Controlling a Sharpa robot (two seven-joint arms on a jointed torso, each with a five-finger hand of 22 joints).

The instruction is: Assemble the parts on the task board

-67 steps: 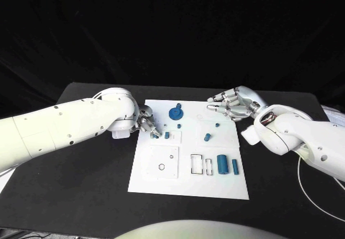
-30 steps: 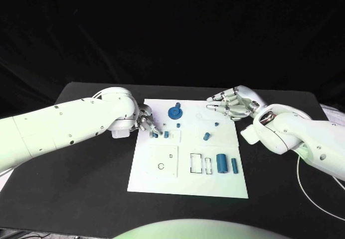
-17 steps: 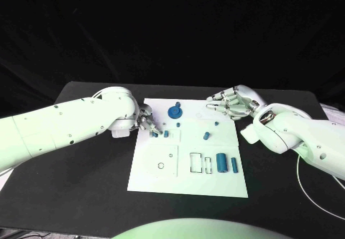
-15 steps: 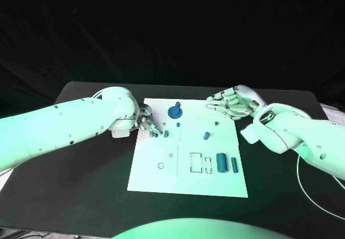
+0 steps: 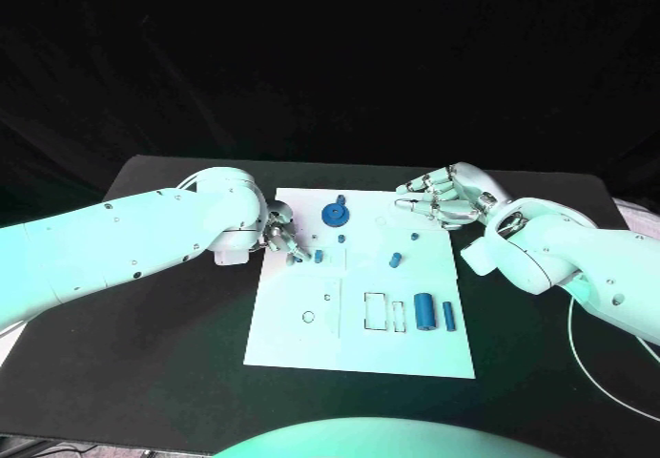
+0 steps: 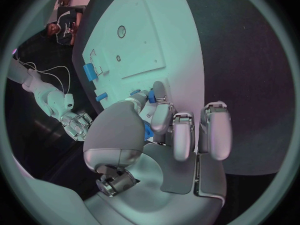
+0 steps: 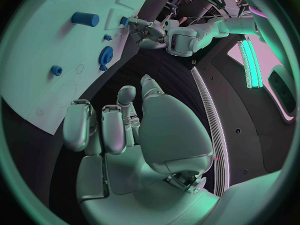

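Observation:
The white task board (image 5: pixel 360 339) lies in the middle of the black table. My left hand (image 5: pixel 279 235) hovers at the board's left edge and pinches a small blue part (image 6: pixel 150 97) between thumb and fingers, just beside a blue peg (image 5: pixel 319 256). My right hand (image 5: pixel 443 199) hangs at the board's far right corner with fingers loosely curved and nothing in them (image 7: pixel 122 130). A blue gear with a knob (image 5: pixel 337 215) stands near the far edge. Two blue cylinders (image 5: pixel 425 311) lie at the near right, and a tilted blue peg (image 5: pixel 395 259) sits mid-board.
Outlined rectangular slots (image 5: pixel 376 312) sit beside the cylinders, and a square panel with small holes (image 5: pixel 317 307) lies left of them. A white cable (image 5: pixel 585 367) runs along the table's right side. Bare black table (image 5: pixel 165 363) surrounds the board.

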